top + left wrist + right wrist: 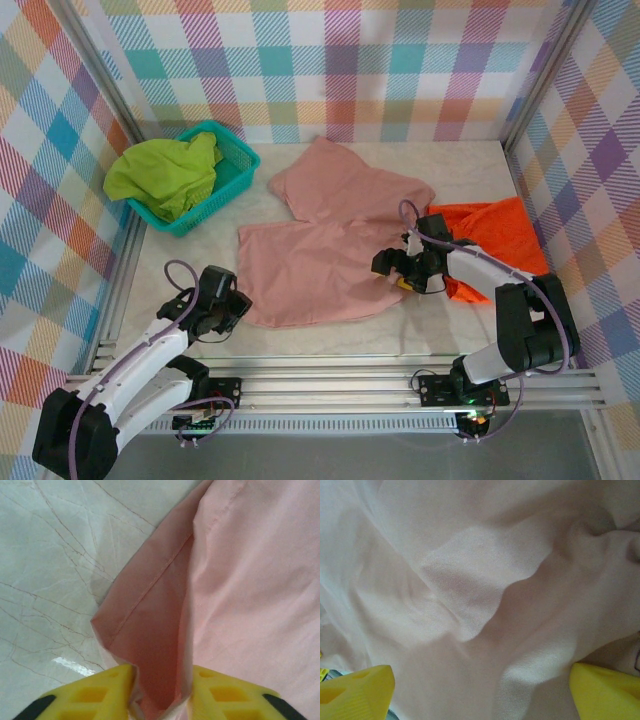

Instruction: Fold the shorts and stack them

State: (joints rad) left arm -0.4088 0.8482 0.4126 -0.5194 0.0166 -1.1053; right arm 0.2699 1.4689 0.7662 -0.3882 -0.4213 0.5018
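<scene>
The dusty pink shorts [320,240] lie spread flat in the middle of the table. My left gripper [228,305] is at their near left corner. In the left wrist view its yellow fingers [100,690] have a raised fold of the pink hem [160,645] between them, and the left gripper [162,671] is still closing on it. My right gripper [393,268] rests on the shorts' right edge. It [480,672] stands open, with rumpled pink cloth [470,580] lying between the wide-apart fingers. The orange shorts [495,235] lie at the right, partly under the right arm. The lime green shorts [165,175] are heaped in the basket.
A teal mesh basket [238,165] stands at the back left. Checked walls and metal rails [120,280] close in the marble table [200,255] on three sides. Bare tabletop [55,570] lies left of the pink hem.
</scene>
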